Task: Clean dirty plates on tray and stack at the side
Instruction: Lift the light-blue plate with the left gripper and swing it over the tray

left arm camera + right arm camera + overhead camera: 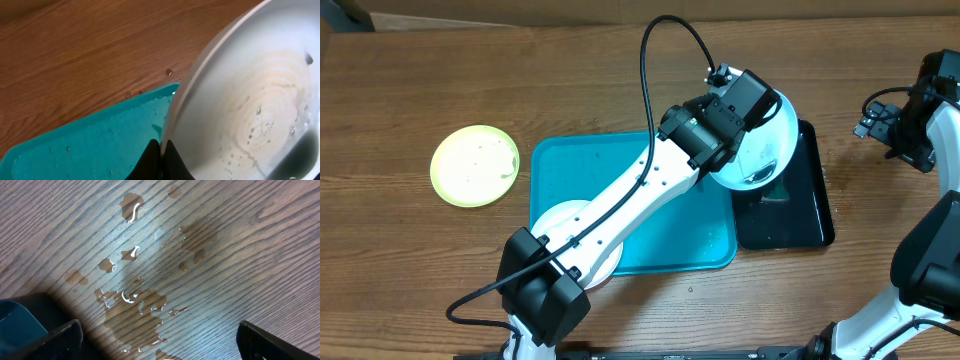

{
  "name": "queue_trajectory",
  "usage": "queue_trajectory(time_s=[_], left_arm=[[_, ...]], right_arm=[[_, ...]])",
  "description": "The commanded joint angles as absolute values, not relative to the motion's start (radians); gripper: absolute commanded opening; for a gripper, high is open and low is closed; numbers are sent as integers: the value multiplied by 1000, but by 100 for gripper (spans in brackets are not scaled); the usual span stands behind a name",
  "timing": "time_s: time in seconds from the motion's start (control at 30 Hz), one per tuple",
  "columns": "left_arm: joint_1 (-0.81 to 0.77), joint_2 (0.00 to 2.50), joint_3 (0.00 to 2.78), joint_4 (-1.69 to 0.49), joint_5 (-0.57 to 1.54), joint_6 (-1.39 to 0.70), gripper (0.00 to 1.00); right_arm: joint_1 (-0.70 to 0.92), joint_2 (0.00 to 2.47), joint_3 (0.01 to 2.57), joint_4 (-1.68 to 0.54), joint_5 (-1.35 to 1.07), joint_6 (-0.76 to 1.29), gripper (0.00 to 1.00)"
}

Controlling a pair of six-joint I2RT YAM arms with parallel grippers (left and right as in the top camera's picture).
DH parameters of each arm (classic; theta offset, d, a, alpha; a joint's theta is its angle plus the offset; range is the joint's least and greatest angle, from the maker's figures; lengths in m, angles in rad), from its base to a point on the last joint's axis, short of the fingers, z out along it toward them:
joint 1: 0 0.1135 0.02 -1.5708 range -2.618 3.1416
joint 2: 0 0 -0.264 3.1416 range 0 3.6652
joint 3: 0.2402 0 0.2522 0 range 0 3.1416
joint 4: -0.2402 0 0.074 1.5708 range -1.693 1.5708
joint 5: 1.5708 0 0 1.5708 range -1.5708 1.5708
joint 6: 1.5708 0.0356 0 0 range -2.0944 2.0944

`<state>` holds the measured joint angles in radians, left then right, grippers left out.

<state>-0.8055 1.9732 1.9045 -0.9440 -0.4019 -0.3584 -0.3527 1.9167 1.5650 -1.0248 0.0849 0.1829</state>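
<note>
Left wrist view: left gripper (pixel 160 147) pinched the wet white round plastic plate (pixel 260 100) by its rim, frame right, beside the turquoise plastic tray (pixel 90 145). I judged it light, stiff and slippery. My right gripper (pixel 157 340) stood spread, empty.

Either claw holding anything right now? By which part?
Left claw pinches the white plate by its rim; right claw open, empty.
</note>
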Motion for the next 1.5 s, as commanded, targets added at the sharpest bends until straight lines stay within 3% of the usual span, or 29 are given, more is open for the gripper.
queue_trajectory(time_s=[0.0, 0.33, 0.87, 1.47], left_arm=[[-807, 1978, 1933, -933, -439, -336, 4], [-849, 1979, 1933, -923, -529, -297, 4], [-1154, 1979, 1933, -884, -1027, -181, 4], [-1211, 1979, 1933, -742, -1161, -9, 4]], right_arm=[[-353, 1899, 1573, -1023, 84, 187, 100], [-353, 1899, 1573, -1022, 84, 187, 100], [-353, 1899, 1573, -1023, 84, 187, 100], [-353, 1899, 1573, -1022, 84, 187, 100]])
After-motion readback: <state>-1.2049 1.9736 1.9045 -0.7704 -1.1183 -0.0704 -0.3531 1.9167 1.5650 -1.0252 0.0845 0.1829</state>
